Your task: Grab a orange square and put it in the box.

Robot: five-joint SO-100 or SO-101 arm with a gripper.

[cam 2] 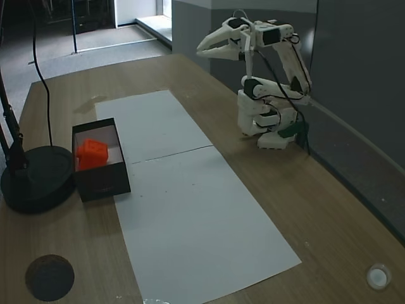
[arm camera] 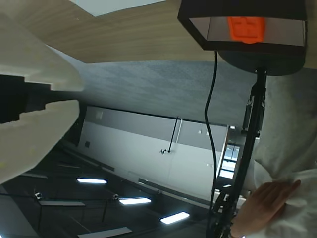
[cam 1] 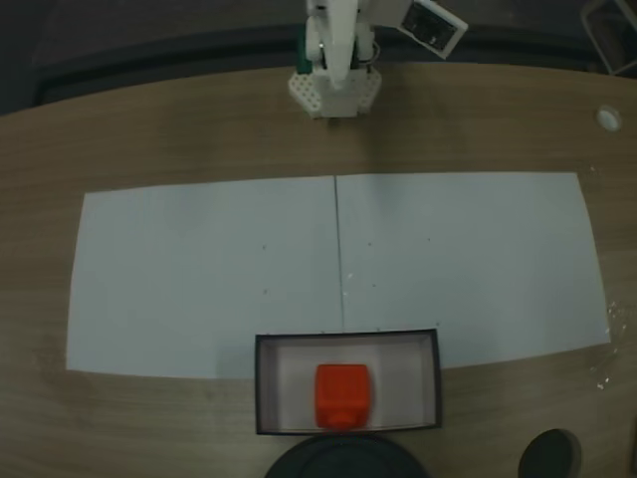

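The orange square (cam 1: pixel 341 394) lies inside the box (cam 1: pixel 267 383), a shallow black-walled tray with a white floor, at the near table edge in a fixed view. Both fixed views show it there, the orange square (cam 2: pixel 92 154) resting toward the near side of the box (cam 2: pixel 104 183). The wrist view catches the orange square (arm camera: pixel 245 29) and the box (arm camera: pixel 195 22) at its top edge. My gripper (cam 2: pixel 201 50) is raised by the arm's base, far from the box, with its fingers together and nothing held. The white fingers (arm camera: pixel 44 69) fill the wrist view's left side, around my gripper (arm camera: pixel 80 95).
Two white paper sheets (cam 1: pixel 199 269) cover the table's middle. A black round stand base (cam 2: pixel 35 180) with a pole sits right beside the box. A dark round disc (cam 2: pixel 49 277) and a small white cap (cam 2: pixel 378 277) lie apart. A person's hand (arm camera: pixel 262 203) shows low in the wrist view.
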